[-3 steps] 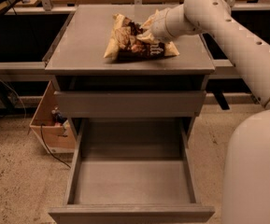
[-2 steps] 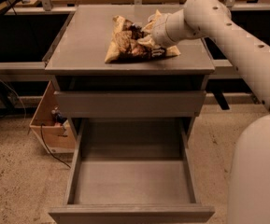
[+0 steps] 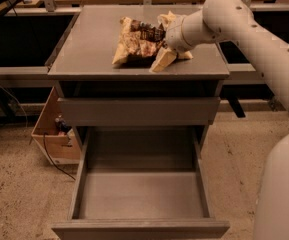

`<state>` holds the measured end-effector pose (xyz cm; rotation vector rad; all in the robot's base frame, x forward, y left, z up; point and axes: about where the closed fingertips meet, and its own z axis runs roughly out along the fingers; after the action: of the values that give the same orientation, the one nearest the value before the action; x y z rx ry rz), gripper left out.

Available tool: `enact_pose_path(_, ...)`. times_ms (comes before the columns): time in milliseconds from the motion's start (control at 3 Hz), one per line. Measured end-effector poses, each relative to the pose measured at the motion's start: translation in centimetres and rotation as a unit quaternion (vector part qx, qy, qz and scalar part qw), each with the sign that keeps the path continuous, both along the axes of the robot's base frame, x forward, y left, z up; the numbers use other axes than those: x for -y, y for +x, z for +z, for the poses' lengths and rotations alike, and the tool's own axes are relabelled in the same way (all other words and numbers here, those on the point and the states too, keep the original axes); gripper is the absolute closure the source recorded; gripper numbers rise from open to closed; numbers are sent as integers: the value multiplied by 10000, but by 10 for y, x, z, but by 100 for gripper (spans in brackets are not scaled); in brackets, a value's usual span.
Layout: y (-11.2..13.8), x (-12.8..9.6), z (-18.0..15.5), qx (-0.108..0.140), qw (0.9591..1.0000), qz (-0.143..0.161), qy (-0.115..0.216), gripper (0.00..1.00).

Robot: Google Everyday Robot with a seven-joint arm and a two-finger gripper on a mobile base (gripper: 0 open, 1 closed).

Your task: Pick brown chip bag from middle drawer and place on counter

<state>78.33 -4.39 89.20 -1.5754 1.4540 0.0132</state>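
counter (image 3: 86, 44): bag on it, nr front edge.
middle drawer (image 3: 139, 196): open below, lands there if bag slides off.
brown chip bag (image 3: 136, 41): crumpled, on top.
gripper (image 3: 170, 55): at bag's rt side, open, not holding — risk: dragging bag off on retract.

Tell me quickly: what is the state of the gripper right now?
Gripper: at the right end of the brown chip bag, above the counter; it is open and not holding the bag.

floor (image 3: 14, 184): speckled tan | left: cardboard box (image 3: 54, 131) | claw (image 3: 160, 40): over counter (image 3: 91, 44)
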Motion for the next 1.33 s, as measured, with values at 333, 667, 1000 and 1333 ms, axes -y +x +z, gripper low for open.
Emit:
enact_pose_path(333, -23, -9, 39, 209, 9989, 377, 160, 0)
enact_pose_path(667, -49, 0, 81, 475, 9970, 549, 265, 0)
enact_pose_path(1000, -86, 35, 119, 716, 9945, 548, 529, 0)
enact_pose_path(1333, -137, 117, 151, 1144, 9914, 4, 628, 0)
